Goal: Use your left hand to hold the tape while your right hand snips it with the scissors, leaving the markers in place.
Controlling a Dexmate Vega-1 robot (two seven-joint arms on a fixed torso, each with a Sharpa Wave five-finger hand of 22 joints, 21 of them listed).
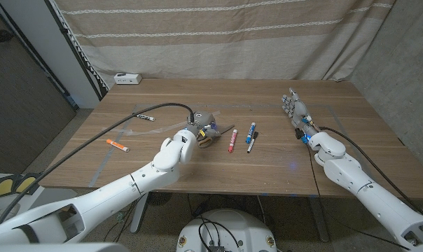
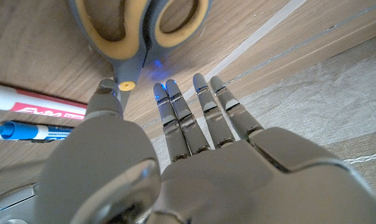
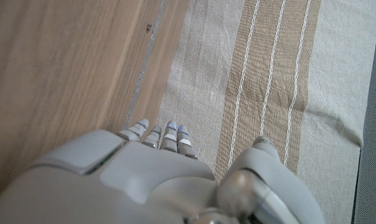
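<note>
A wooden bench [image 1: 267, 161] carries the whole scene, with a striped cloth backdrop [image 1: 218, 35] hanging beyond both arms. The left hand [image 1: 199, 128] reaches over the middle of the bench, its fingers [image 2: 175, 115] stretched out straight and apart in the wrist view, holding nothing; the scissors [image 2: 138, 37] lie just ahead of those fingertips, yellow-lined handles away from the hand, and whether the thumb touches them cannot be told. The right hand [image 1: 295, 112] stands well off to the far side, fingers extended towards the backdrop, also empty as far as the frames show. Pale tape strips [image 1: 110, 157] run along the wood on the outer side of the left arm, and another strip [image 2: 269, 28] passes just beyond the left fingertips. A red marker [image 1: 232, 140] and a blue marker [image 1: 253, 134] lie just to the inner side of the left hand, an orange marker [image 1: 118, 145] and a black marker [image 1: 143, 117] on its outer side. The risk, judged from this layout, is crowding: the scissors lie right at the left hand's fingertips, far from the right hand, and any sweep to clear out or pin the tape could nudge the scissors into the neighbouring markers or roll those markers out of place.
</note>
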